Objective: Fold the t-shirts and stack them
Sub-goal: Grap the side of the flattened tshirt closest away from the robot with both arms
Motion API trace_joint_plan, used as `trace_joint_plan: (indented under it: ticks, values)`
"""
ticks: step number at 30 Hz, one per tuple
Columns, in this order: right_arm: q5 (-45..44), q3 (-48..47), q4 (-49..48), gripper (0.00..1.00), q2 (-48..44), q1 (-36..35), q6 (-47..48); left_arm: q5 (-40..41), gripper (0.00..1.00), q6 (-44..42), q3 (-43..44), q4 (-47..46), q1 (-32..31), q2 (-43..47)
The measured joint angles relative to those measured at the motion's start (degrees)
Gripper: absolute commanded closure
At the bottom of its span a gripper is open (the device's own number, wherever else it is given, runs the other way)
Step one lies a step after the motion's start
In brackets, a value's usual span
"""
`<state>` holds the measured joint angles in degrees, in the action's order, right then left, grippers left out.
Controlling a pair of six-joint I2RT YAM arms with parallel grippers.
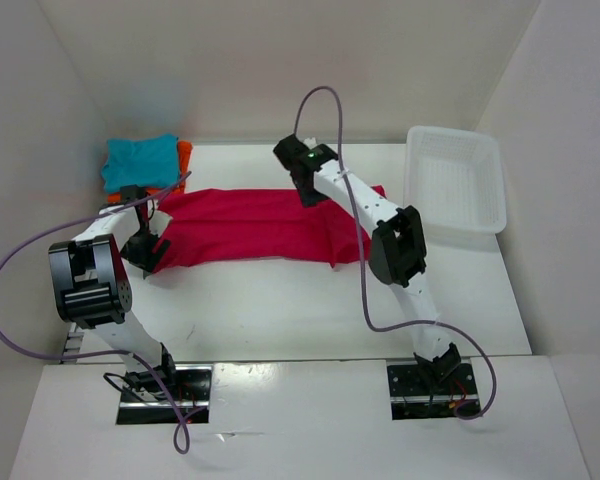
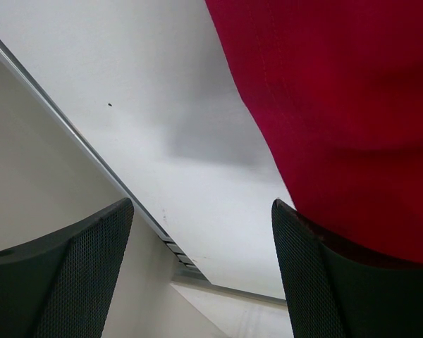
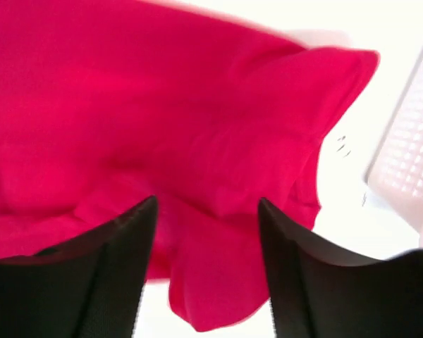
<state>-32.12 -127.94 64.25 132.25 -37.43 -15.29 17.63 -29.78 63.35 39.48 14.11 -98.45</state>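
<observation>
The pink-red t-shirt (image 1: 265, 228) lies as a long, lengthwise-folded band across the middle of the table. The teal blue t-shirt (image 1: 140, 160) lies folded on the orange t-shirt (image 1: 184, 153) at the back left. My left gripper (image 1: 148, 250) is open and empty at the red shirt's left end. In the left wrist view (image 2: 203, 211) the red cloth (image 2: 352, 105) lies beside its right finger. My right gripper (image 1: 307, 188) is open and empty over the shirt's far edge. In the right wrist view (image 3: 206, 204) it hangs above the rumpled sleeve end (image 3: 218, 162).
A white plastic mesh basket (image 1: 455, 180) stands at the back right and shows at the right edge of the right wrist view (image 3: 409, 169). White walls enclose the table on the left, back and right. The table's left edge (image 2: 92, 151) runs close to the left gripper.
</observation>
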Motion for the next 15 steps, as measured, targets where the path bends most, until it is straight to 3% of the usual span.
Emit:
trace_joint_plan:
  ticks: [1,4,8,9,15]
  values:
    - [0.3,-1.2,-0.3,0.28,0.7,1.4,0.2,0.0,0.14,0.0,0.0,0.0,0.0,0.0]
    - [1.4,-1.7,-0.3,0.23,0.7,3.8,0.2,-0.1,0.14,-0.1,0.0,0.1,0.1,0.0]
    - [2.8,4.1,-2.1,0.25,-4.3,3.6,-0.9,-0.2,0.14,-0.4,-0.2,0.1,0.7,0.0]
    - [3.5,8.2,-3.1,0.27,-7.8,3.3,-1.4,-0.2,0.14,-0.5,-0.5,0.0,0.9,0.0]
    - [13.2,38.0,-11.8,0.73,-36.1,3.6,-8.4,-0.8,0.14,-1.7,-2.3,0.9,1.3,0.0]
